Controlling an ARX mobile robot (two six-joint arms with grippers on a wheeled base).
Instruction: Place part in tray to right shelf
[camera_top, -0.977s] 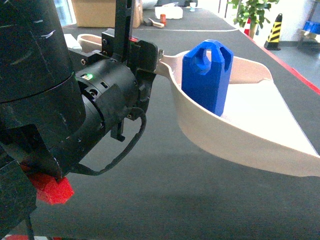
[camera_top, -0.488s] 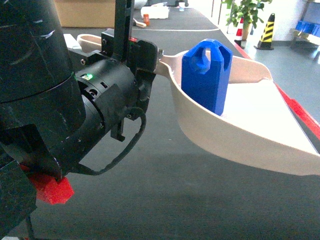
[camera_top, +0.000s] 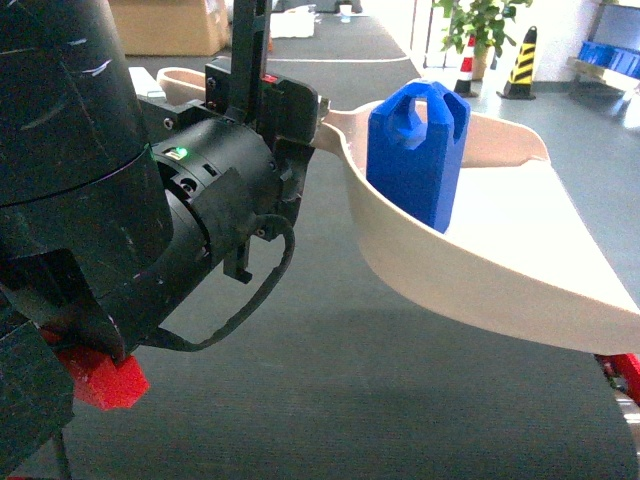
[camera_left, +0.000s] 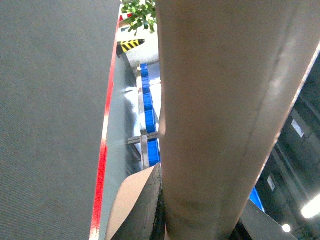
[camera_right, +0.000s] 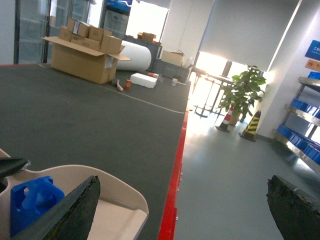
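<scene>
The black left gripper grips the long handle of the pale beige plastic dustpan-shaped tray, fingers clamped on it. The bright-blue faceted plastic part stands upright inside. The right gripper has fingers spread apart, empty.

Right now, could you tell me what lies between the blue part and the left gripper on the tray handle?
In the head view, only the tray's curved beige side wall and handle neck separate the blue part from the left gripper.
</scene>
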